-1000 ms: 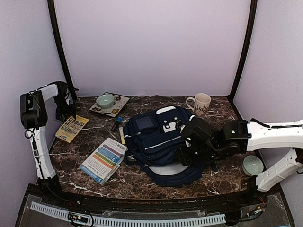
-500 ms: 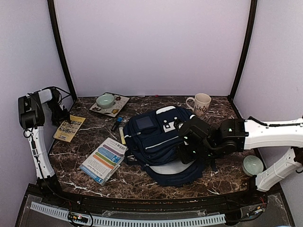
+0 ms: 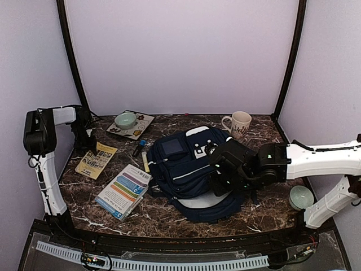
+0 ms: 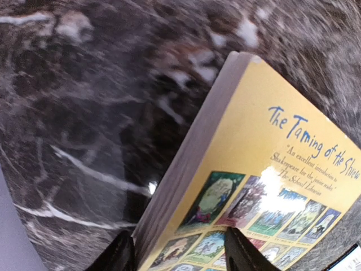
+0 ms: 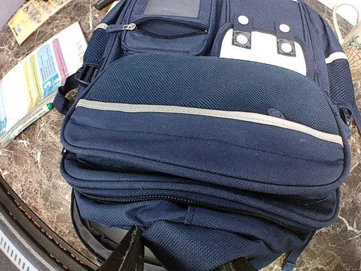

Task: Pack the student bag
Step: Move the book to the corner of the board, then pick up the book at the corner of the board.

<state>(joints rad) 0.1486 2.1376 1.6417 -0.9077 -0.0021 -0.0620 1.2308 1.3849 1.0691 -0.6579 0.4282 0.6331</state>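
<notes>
Right jaws: clamped on the fabric at the near, unzipped mouth of the student bag [image 5: 208,130], close to the tabletop [image 5: 34,169] front edge. The bag runs flat away from them, mid-tabletop. Workbook [image 5: 34,79] ahead-left, only a thin gap to the bag's side. Mug [image 5: 352,39] far ahead-right.
Left jaws: apart, straddling the yellow book [image 4: 271,169] at its page edge; can't tell if gripping. Bare marble to their left.
</notes>
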